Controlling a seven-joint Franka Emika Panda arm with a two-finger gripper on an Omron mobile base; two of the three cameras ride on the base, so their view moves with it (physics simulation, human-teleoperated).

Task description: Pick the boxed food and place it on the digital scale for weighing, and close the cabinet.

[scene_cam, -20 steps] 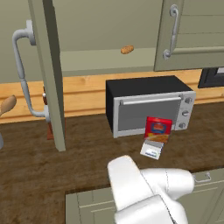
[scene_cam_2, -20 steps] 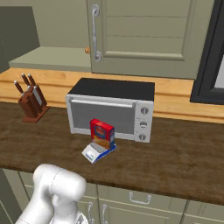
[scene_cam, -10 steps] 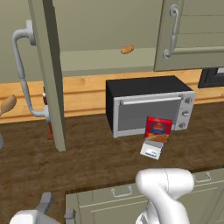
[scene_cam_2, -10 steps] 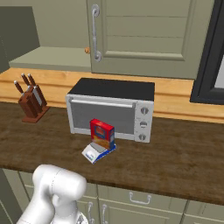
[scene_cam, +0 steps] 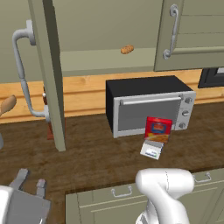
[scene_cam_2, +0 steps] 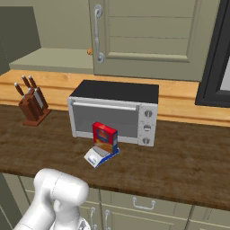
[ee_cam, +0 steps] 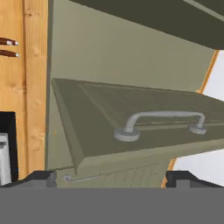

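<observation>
While my two-finger gripper [ee_cam: 109, 178] hangs spread wide and empty before the swung-out olive-grey panelled door [ee_cam: 144, 127] of the wall cabinet [scene_cam: 48, 74], I judge closing it to be the step in hand: I should press flat on the panel near its curved light-grey bar handle [ee_cam: 159, 122] and follow the hinge arc. The small red cardboard box of food [scene_cam: 158, 129] already stands on the flat light-grey digital scale [scene_cam: 152, 149], near the dark wooden counter's [scene_cam_2: 188, 157] front edge, just before the silver toaster oven [scene_cam: 148, 105]. A knife block [scene_cam_2: 31, 104] stands toward the counter's left end.
</observation>
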